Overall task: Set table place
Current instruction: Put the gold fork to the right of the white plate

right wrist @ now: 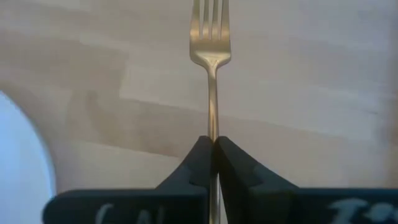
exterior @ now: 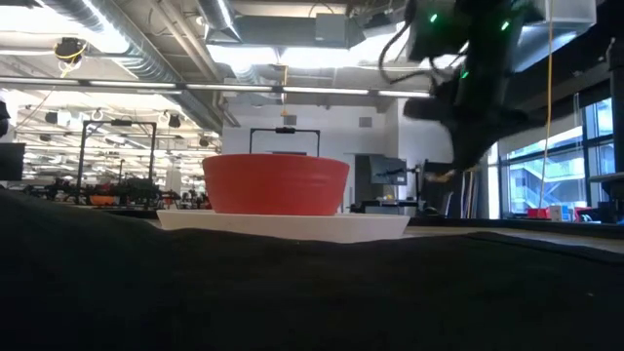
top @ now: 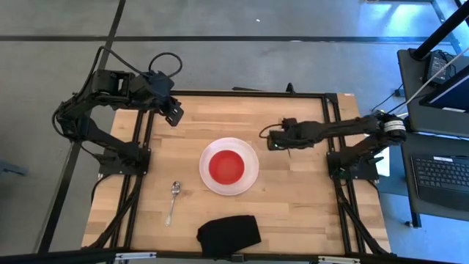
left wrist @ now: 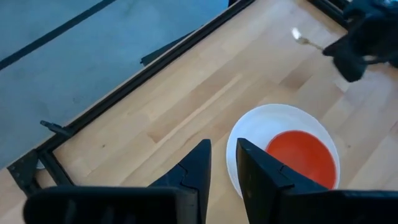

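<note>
One black cloth (top: 229,235) lies at the table's (top: 308,213) near edge. Left of it, farther in, a spoon (top: 173,199) rests flat on the wood, well apart from the plate (top: 250,174). At the centre, the white plate carries a red bowl (top: 226,166). Just right of the plate, the right gripper (top: 272,139) is clenched on a fork (right wrist: 211,56), its tines pointing away from the fingers. At the far left corner, the left gripper (top: 174,114) hangs above the wood, jaws slightly parted, grasping nothing.

Shiny metal fork (right wrist: 211,43), matt pale wooden table (top: 293,198).
</note>
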{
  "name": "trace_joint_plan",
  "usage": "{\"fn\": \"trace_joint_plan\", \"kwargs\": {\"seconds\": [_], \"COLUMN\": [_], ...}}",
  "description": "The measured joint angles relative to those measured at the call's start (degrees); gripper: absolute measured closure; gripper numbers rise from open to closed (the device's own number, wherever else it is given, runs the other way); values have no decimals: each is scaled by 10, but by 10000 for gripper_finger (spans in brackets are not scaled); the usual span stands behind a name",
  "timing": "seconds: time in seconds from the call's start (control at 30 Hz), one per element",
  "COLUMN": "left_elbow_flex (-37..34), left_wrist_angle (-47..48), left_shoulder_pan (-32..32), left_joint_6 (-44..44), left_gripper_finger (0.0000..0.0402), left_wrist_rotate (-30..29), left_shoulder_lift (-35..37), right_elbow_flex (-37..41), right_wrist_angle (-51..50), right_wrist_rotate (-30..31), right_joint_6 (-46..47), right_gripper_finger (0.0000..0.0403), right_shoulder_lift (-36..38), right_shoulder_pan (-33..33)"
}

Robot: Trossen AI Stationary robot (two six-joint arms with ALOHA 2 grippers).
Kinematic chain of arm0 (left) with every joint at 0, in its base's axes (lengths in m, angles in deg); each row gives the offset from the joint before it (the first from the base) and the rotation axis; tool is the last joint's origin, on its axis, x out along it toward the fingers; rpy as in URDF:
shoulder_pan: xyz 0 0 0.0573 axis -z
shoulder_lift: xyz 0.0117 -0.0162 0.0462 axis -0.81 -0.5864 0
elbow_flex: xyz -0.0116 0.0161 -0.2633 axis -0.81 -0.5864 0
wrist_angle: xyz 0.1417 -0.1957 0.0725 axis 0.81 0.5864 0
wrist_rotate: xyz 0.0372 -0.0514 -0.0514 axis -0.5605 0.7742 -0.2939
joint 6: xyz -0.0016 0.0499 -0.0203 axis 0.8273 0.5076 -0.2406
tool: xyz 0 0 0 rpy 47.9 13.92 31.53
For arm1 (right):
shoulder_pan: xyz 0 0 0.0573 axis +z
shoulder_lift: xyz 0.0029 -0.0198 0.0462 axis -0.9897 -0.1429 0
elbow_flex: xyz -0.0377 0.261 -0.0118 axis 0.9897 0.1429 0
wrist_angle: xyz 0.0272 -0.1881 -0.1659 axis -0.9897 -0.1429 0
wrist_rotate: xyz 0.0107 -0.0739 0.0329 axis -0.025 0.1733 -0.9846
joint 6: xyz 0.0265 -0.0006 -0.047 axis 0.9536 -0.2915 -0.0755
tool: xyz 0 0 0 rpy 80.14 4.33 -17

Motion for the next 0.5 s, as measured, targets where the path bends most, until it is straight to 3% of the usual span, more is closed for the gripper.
{"fn": "trace_joint_plan", "kwargs": {"seconds": [0.17,0.5], "left_elbow_flex": [0,0], "left_wrist_angle": [0,9], "left_shoulder_pan": [9,24], "left_joint_6": [-1,9], "left_gripper_finger": [333,333], "left_wrist_rotate": [-13,-21], "left_shoulder_lift": [0,0], "right_elbow_flex": [-34,-57], "right_wrist_angle": [0,22], "right_wrist_rotate": [25,97], "right_joint_6": [124,315], "right_gripper_finger": [387,387], "right_shoulder_lift": [3,-132], "right_shoulder_pan": [103,206]}}
